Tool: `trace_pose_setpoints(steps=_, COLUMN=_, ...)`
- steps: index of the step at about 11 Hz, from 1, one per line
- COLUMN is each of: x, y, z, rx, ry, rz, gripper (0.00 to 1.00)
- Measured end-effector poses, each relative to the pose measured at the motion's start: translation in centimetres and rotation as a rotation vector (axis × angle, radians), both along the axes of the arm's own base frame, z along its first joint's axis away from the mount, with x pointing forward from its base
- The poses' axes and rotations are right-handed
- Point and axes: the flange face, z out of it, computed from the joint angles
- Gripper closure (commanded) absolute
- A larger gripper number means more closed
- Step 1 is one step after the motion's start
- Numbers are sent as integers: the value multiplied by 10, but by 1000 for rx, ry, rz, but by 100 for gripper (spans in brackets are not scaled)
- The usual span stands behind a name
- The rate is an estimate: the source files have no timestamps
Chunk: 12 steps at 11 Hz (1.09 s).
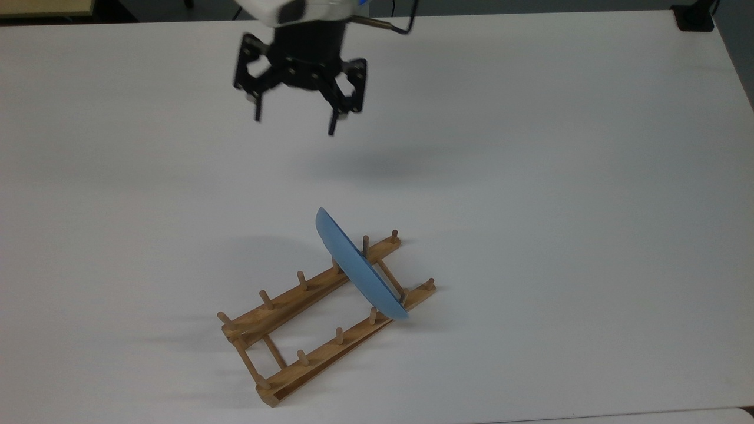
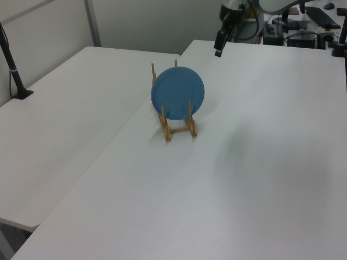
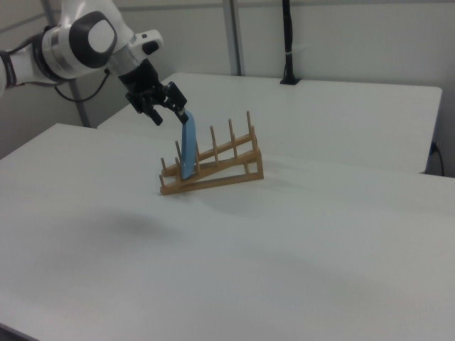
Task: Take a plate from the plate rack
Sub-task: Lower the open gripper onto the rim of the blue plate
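Observation:
The blue plate [image 1: 359,268] stands on edge, leaning between the pegs near one end of the wooden plate rack [image 1: 277,309]. In the left view the plate [image 2: 178,93] faces the camera, with the plate rack [image 2: 179,131] under it. My gripper [image 1: 294,123] hangs open in the air, well apart from the plate, toward the top view's upper left of it, with nothing between its fingers. The gripper [image 2: 218,51] sits above and to the right of the plate in the left view. In the right view the gripper [image 3: 170,118] hovers just above the plate [image 3: 188,149] and rack [image 3: 220,174].
The white table [image 1: 530,206] spreads wide around the rack. A black clamp base [image 1: 695,17] sits at its far right corner in the top view. A second table with a black post [image 2: 13,70] adjoins on the left view's left. Cables and equipment [image 2: 309,21] crowd the back right.

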Motion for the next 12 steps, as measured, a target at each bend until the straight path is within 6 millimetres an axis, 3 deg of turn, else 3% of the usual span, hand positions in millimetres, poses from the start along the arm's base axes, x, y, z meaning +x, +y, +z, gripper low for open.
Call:
trace_pose_setpoints(steps=3, x=35, y=23, z=-23, rx=-187, ry=-82, rz=73, gripper=33)
trace_pose_setpoints(steps=5, x=56, y=42, z=-34, rx=-271, ry=-164, rz=99, gripper=34)
trace_pose_setpoints(steps=9, x=66, y=76, z=-67, rx=-333, ry=-181, rz=129, gripper=35)
trace_pose_setpoints(steps=10, x=69, y=81, z=-73, rx=-334, ry=-180, rz=133, gripper=39)
trace_pose_setpoints(steps=12, x=72, y=84, z=-78, rx=-342, ry=-181, rz=137, gripper=61)
